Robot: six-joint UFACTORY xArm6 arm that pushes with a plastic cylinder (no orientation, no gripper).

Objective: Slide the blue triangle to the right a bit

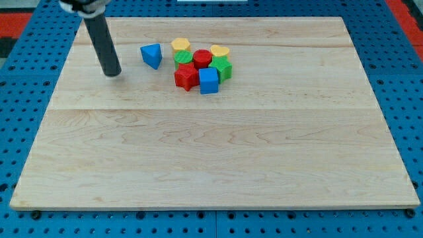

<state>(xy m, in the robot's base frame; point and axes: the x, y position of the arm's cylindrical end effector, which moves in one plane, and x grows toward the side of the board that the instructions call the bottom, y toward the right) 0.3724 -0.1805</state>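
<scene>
The blue triangle (151, 55) lies on the wooden board (211, 145) near the view's top, left of the middle. My tip (113, 73) rests on the board to the left of the blue triangle and slightly below it, with a gap between them. Right of the triangle is a tight cluster: a yellow block (180, 45), a green block (183, 58), a red block (202, 57), a yellow heart-like block (220, 51), a green block (223, 67), a red star-like block (186, 77) and a blue cube (208, 80).
The board lies on a blue pegboard surface (26, 79). The dark rod (99, 36) leans up toward the view's top left. The cluster's nearest blocks are a short gap from the triangle's right side.
</scene>
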